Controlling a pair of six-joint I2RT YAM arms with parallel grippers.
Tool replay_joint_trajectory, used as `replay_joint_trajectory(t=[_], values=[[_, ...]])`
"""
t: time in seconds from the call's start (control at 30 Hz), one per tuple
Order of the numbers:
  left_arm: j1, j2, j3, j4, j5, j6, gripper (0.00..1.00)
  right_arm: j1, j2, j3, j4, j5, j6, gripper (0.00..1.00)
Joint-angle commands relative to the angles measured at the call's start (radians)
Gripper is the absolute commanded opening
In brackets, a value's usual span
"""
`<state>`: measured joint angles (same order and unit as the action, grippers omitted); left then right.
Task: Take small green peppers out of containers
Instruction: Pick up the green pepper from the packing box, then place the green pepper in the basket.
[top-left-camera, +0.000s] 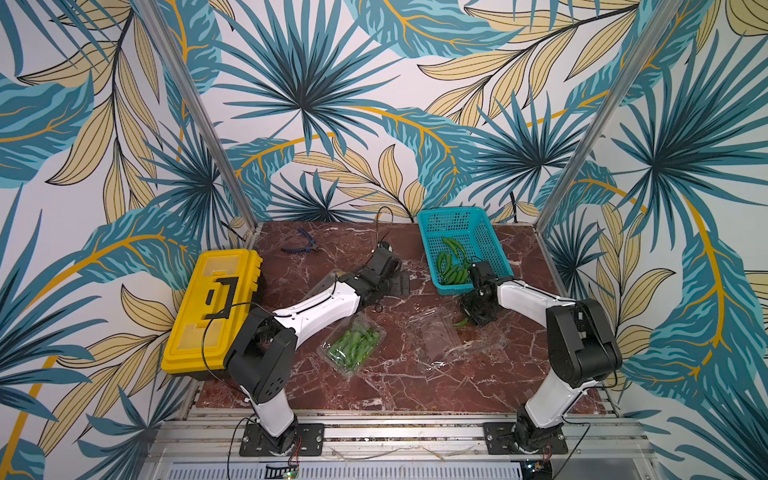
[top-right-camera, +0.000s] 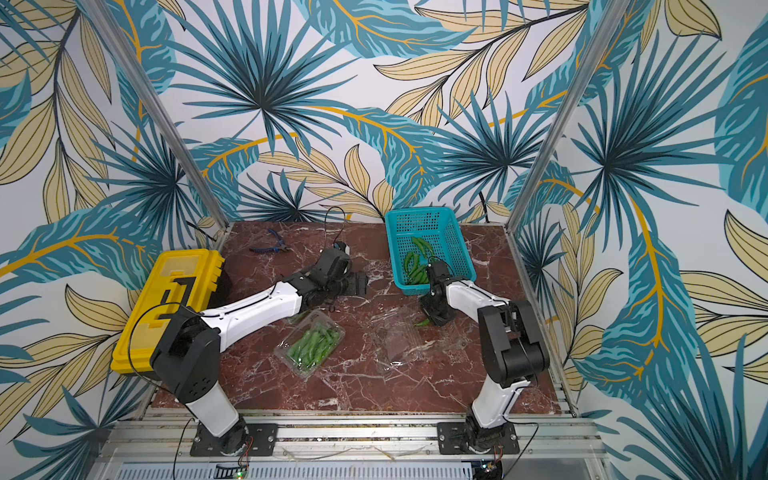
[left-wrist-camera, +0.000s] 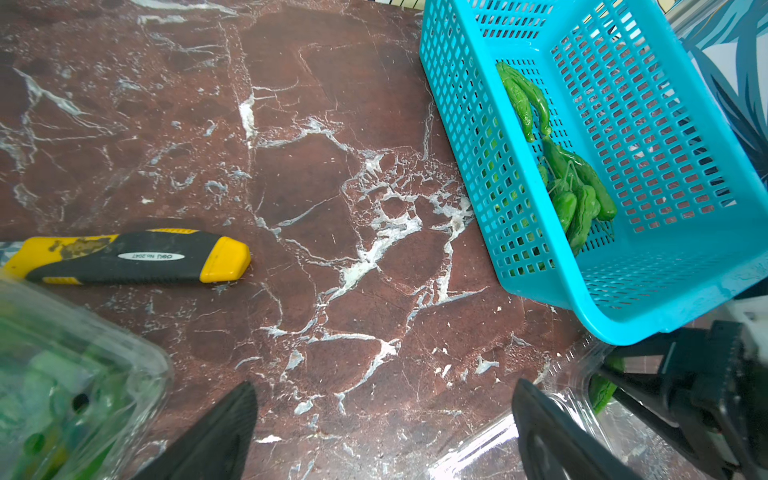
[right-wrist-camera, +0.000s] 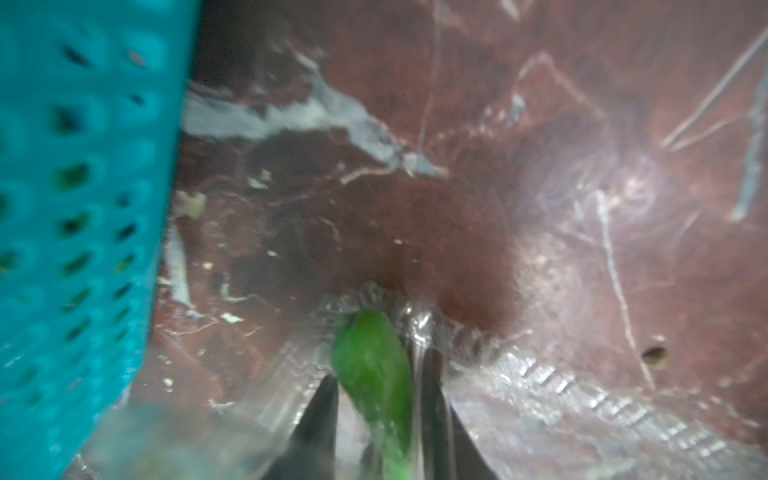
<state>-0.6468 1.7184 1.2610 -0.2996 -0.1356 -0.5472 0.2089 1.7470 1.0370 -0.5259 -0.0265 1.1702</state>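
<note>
- My right pincer (right-wrist-camera: 380, 374) is down in the opened container (top-left-camera: 444, 336), just beside the teal basket (top-left-camera: 451, 212). Its jaws sit tight on either side of a single pepper (right-wrist-camera: 365, 353). The wrist view is blurred, but I read that as clamped.
- This looks like the only pepper left here. Through the rest of that clear plastic I see nothing but tabletop (top-left-camera: 395, 386).
- Done so far: a small heap of peppers (top-left-camera: 451, 266) lies in the basket, towards its near end.
- Not done: the second container (top-left-camera: 353, 345), near the middle of the tabletop beside my left arm, is packed with green peppers, and its lid appears to be on; a third is mostly hidden under that arm.
- My left pincer (left-wrist-camera: 384, 386) hangs with jaws wide apart, holding nothing, over bare tabletop between the containers. A utility knife (left-wrist-camera: 133, 257) lies off to one side.
- My call: about a third done. 1 container is all but cleared and 2 are untouched, so this pepper goes to the basket, then the other containers need opening.
</note>
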Motion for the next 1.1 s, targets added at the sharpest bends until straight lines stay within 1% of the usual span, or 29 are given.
replay_joint_trajectory(t=[0.0,0.13,0.17,0.4,0.5,0.57,0.67,0.73,0.83,0.87,0.93,1.0,1.07], values=[[0.003,-0.035,-0.01,0.016,-0.018,0.009,0.97,0.012,0.015,-0.049,0.019,-0.007,0.003,0.25],[0.003,-0.042,-0.014,0.016,-0.026,0.009,0.97,0.015,-0.043,-0.065,0.027,0.017,-0.006,0.04],[0.003,-0.042,-0.011,0.016,-0.027,0.007,0.97,0.016,-0.064,-0.069,0.028,0.023,-0.011,0.0],[0.005,-0.034,-0.005,0.016,-0.03,-0.003,0.97,0.028,-0.255,-0.074,-0.019,0.079,-0.108,0.0],[0.008,-0.037,-0.006,0.016,-0.052,-0.011,0.97,0.03,-0.327,-0.041,-0.047,0.116,-0.189,0.0],[0.014,-0.044,-0.009,0.016,-0.074,-0.012,0.97,0.029,-0.342,0.006,-0.054,0.145,-0.264,0.0],[0.032,-0.066,-0.015,0.016,-0.093,-0.005,0.97,0.025,-0.297,0.116,-0.038,0.176,-0.378,0.0],[0.062,-0.083,-0.02,0.016,-0.083,-0.008,0.98,0.014,-0.205,0.238,-0.054,0.165,-0.435,0.0],[0.122,-0.113,-0.027,0.015,-0.074,-0.01,0.98,0.003,-0.044,0.424,-0.112,0.13,-0.465,0.0],[0.143,-0.122,-0.025,0.011,-0.069,-0.008,0.99,0.003,-0.001,0.468,-0.125,0.116,-0.468,0.03],[0.2,-0.128,-0.005,-0.025,-0.056,-0.007,1.0,0.003,0.076,0.542,-0.142,0.078,-0.467,0.14],[0.263,-0.12,0.019,-0.068,-0.029,-0.01,1.0,0.003,0.113,0.571,-0.151,0.053,-0.451,0.22],[0.335,-0.103,0.038,-0.109,0.016,-0.027,1.0,0.003,0.119,0.556,-0.123,0.03,-0.442,0.25]])
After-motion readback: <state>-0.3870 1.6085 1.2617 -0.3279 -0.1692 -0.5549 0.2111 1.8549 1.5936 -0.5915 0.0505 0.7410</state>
